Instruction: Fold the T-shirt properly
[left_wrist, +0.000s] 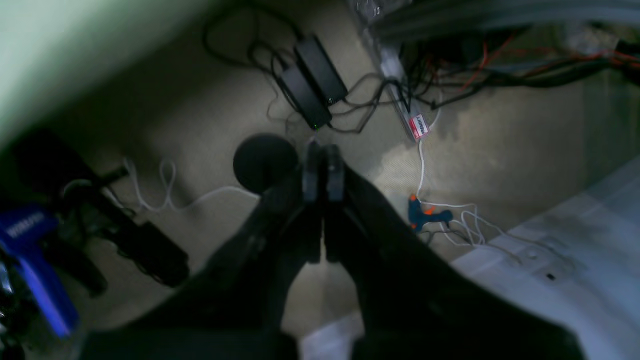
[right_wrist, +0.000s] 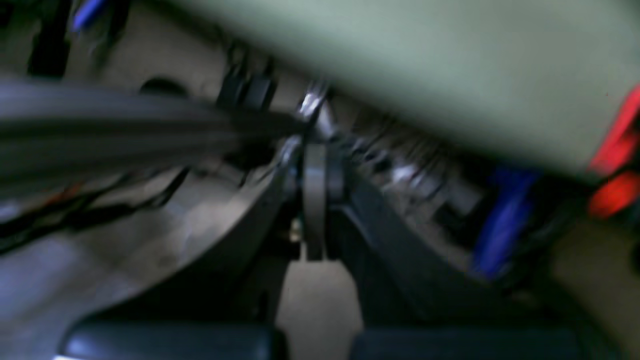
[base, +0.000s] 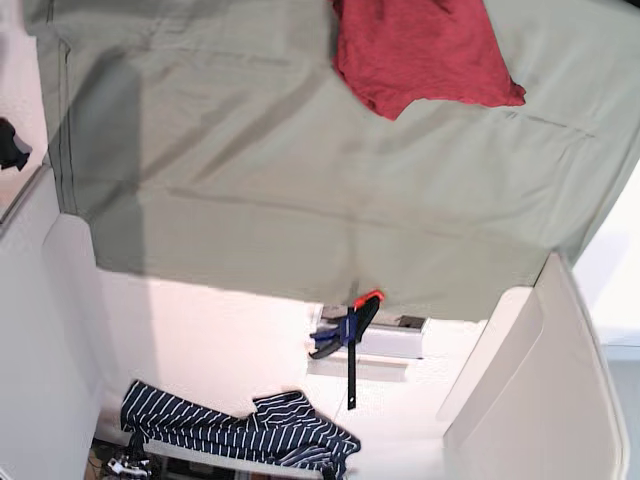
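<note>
The T-shirt (base: 425, 55) is seen in the base view, bunched at the far edge of the sage-green cloth (base: 270, 190), partly cut off by the frame. Neither arm is shown there. In the wrist views, the left gripper (left_wrist: 322, 172) is found pressed shut on nothing, pointed at a floor strewn with cables (left_wrist: 360, 100); the right gripper (right_wrist: 315, 175) is likewise closed and empty, though that view is blurred. The fabric is judged thin, light and limp, so it will likely sag and crumple when lifted. A hold at two shoulder or hem corners is suggested, so it can be spread flat.
</note>
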